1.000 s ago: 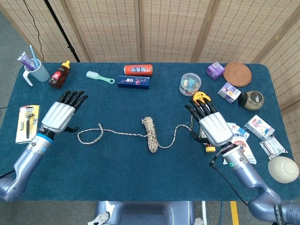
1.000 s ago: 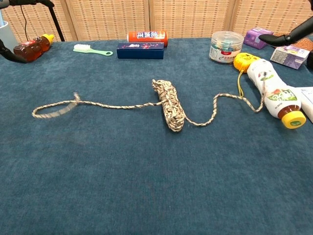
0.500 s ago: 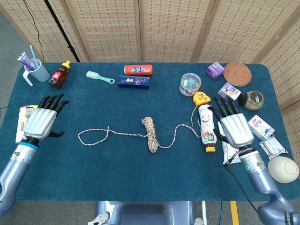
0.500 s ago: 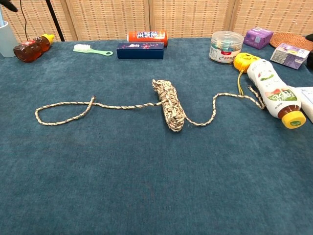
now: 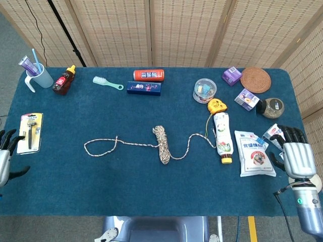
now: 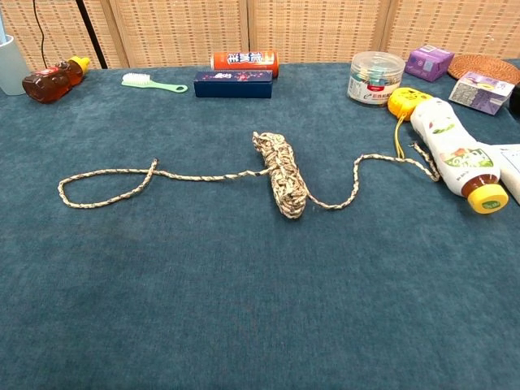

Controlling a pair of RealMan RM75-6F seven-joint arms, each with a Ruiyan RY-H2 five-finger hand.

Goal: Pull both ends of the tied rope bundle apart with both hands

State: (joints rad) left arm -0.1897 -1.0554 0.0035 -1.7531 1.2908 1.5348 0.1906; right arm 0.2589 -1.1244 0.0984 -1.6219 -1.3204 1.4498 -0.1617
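Lying coiled mid-table, rope bundle trails 2 loose ends; both hands' fingers spread.

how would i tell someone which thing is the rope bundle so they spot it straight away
Start at the middle of the blue tablecloth, below the navy box. The rope bundle lies there, a short speckled beige coil. Unlike anything nearby, it has two loose rope ends trailing out, one looping left, one snaking right toward the white bottle.
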